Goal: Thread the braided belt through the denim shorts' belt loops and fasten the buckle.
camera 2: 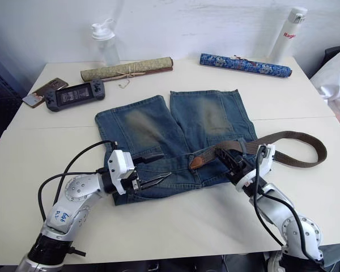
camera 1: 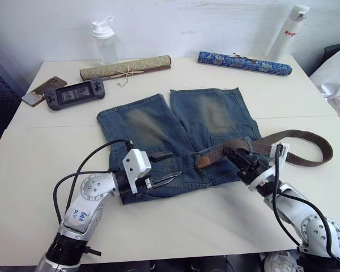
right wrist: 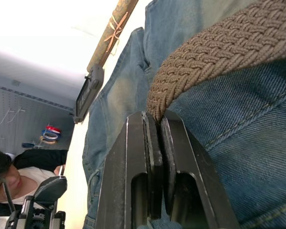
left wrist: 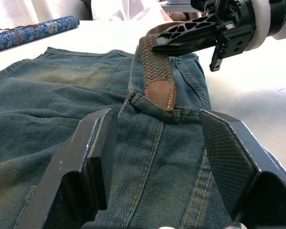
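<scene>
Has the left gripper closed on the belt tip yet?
No, the left gripper is open, its fingers either side of the waistband, with the belt tip lying ahead, untouched.

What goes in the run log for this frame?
right gripper: shut on braided belt | left gripper: open | tan tip at belt loop

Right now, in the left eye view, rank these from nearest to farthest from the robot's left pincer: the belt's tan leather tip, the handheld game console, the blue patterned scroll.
1. tan leather tip: just right of the left pincer, on the waistband.
2. handheld game console: far left of the table.
3. blue patterned scroll: far right, at the table's back edge.
</scene>
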Tool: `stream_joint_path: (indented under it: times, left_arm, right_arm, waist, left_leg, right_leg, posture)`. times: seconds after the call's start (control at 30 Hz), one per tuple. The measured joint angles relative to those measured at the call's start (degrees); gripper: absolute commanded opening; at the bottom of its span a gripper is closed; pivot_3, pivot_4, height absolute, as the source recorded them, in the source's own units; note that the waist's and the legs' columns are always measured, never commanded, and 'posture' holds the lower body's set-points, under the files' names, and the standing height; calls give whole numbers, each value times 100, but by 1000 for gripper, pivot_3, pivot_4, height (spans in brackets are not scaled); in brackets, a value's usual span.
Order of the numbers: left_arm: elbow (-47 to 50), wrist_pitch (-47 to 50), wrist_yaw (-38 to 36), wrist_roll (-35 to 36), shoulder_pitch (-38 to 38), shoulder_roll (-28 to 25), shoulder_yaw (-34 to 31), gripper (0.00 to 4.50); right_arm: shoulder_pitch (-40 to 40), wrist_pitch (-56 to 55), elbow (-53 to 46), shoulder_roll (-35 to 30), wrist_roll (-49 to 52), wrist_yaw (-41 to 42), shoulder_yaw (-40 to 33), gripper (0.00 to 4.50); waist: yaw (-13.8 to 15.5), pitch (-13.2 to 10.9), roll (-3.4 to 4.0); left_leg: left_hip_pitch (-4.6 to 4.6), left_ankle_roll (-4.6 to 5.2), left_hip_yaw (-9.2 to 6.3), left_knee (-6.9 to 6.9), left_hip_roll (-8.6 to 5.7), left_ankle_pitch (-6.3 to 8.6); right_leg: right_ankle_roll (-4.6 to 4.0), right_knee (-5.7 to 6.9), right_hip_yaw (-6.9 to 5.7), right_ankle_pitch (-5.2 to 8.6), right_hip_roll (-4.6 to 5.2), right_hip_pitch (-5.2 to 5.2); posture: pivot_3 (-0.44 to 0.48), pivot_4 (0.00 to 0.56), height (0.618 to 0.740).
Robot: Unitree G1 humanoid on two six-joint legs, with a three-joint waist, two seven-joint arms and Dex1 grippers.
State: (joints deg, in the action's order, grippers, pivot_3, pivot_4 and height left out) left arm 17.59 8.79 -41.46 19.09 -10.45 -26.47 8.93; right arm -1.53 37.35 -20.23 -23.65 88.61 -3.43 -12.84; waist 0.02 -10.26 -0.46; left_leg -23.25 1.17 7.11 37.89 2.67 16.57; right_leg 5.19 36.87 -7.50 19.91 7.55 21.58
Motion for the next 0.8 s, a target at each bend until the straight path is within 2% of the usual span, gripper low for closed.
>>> stream_joint_path:
  times: [0.23,0.43,0.8]
  left_arm:
    - [0,52,-9,-3,-1,15,1,3026]
    - [-2,64,-60,-16,-7,20,1,3026]
    - [-5,68,-38,-89,-11,89,1,3026]
  right_arm:
    - [-19,-143,11,-51,-845,537,-103,0]
    - [-19,-460,-5,-41,-2248,1166,157,0]
    - [350,-900,-27,545,-3597,1784,670,0]
  waist:
    - [5,0,0]
    - [4,0,0]
    - [-5,0,0]
  left_leg:
    - [0,0,0,0,-1,0]
    - [0,-1,1,0,-1,0]
    - [1,-2,1,0,0,0]
  right_leg:
    - [0,1,0,0,1,0]
    - [0,1,-1,0,0,0]
    - [0,2,-1,0,0,0]
  posture:
    - [0,150,717]
    - [0,150,717]
    - [0,150,717]
